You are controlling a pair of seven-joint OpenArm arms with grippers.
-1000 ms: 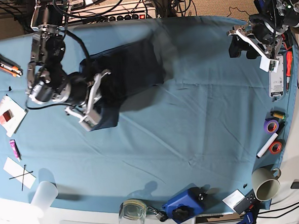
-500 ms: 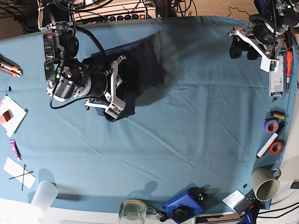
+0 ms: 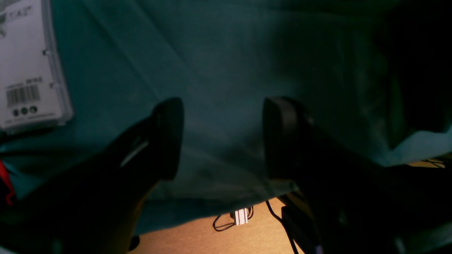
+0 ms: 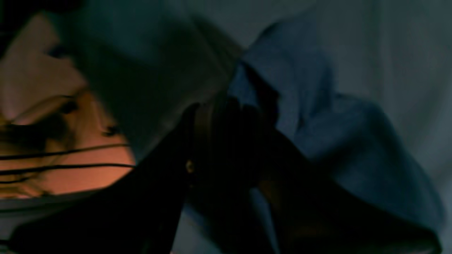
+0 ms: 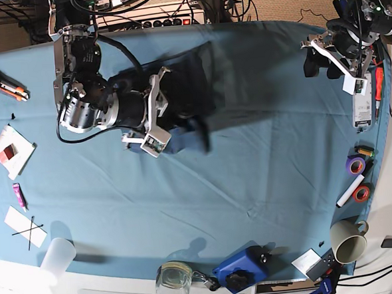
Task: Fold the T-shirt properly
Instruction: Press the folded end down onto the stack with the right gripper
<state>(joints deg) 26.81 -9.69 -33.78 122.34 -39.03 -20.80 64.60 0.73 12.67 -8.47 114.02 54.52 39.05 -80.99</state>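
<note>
The dark navy T-shirt [image 5: 189, 87] lies bunched at the back left of the teal tablecloth [image 5: 263, 163], and a lighter blue flap of it [image 5: 189, 137] sticks out toward the front. My right gripper [image 5: 155, 113] hovers over the shirt's right part. In the right wrist view its dark fingertips [image 4: 229, 116] sit right against a raised fold of the T-shirt [image 4: 303, 116]. That view is blurred, so a pinch cannot be made out. My left gripper [image 5: 319, 65] hangs open at the back right corner, its fingers [image 3: 169, 134] wide apart over bare cloth near the table edge.
A white barcoded box [image 5: 361, 103] and tape rolls [image 5: 355, 164] line the right edge. A mug [image 5: 348, 241], blue device [image 5: 240, 269] and glass [image 5: 173, 281] stand along the front. A plastic cup [image 5: 57, 257], paper cards [image 5: 12, 150] and orange knife [image 5: 4, 83] are at left.
My right arm swung right and toward the back over the shirt. The shirt's loose flap went from the front left to the right of the gripper. The left arm stayed still.
</note>
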